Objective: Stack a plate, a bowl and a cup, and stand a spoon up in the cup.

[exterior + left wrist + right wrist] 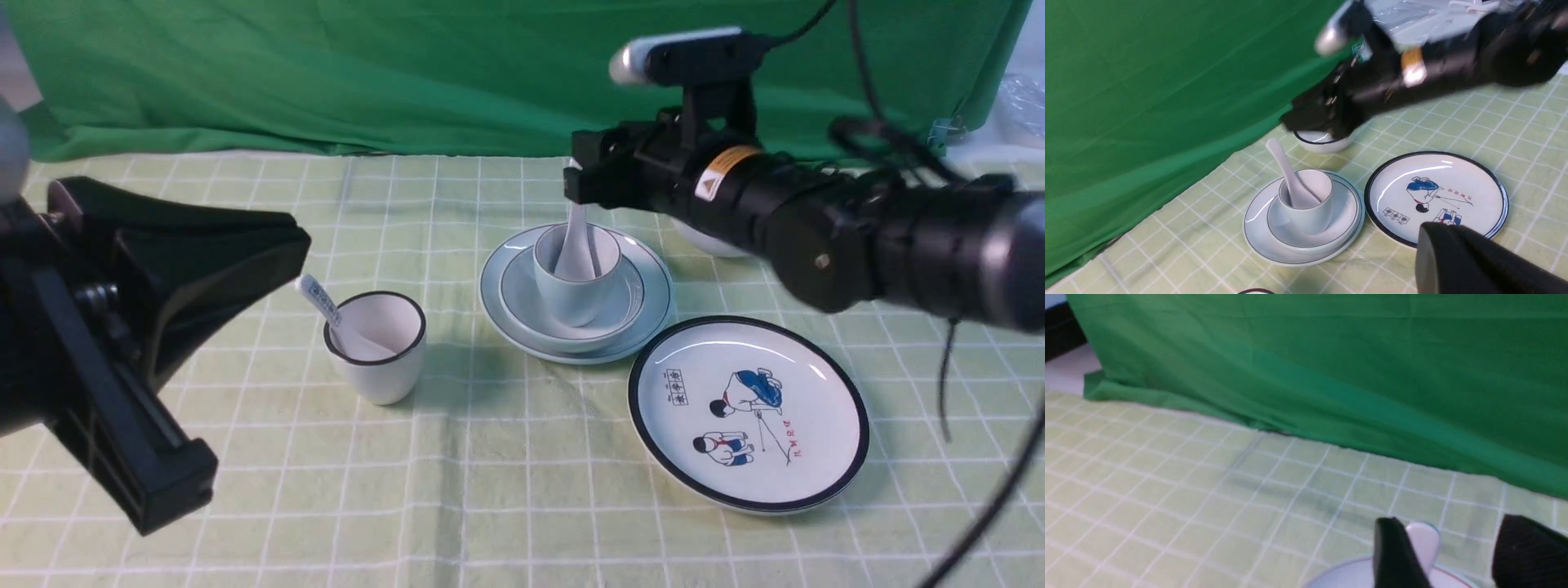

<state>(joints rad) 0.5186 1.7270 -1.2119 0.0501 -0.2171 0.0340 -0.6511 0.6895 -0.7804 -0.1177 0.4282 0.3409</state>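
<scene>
Found the glossy all-white ceramic soup spoon (pixel 575 245) standing scoop-down in the small handleless pale blue cup (pixel 576 294), stacked on the wide shallow pale blue-white bowl (pixel 522 302) and the plain round pale blue-white plate (pixel 657 304), mid-way across the counter (pixel 506 457). Saw the right jaws parted beside the handle tip, grasping nothing. Took the left jaws as clenched and empty. Judged the spoon light, stiff, slippery and chippable, best pinched across the handle's upper end.

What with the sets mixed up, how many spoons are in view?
2. A white spoon stands in the pale blue cup at centre; a blue-marked spoon leans in the black-rimmed cup left of it. The right arm hides some table, so another may be hidden.
</scene>
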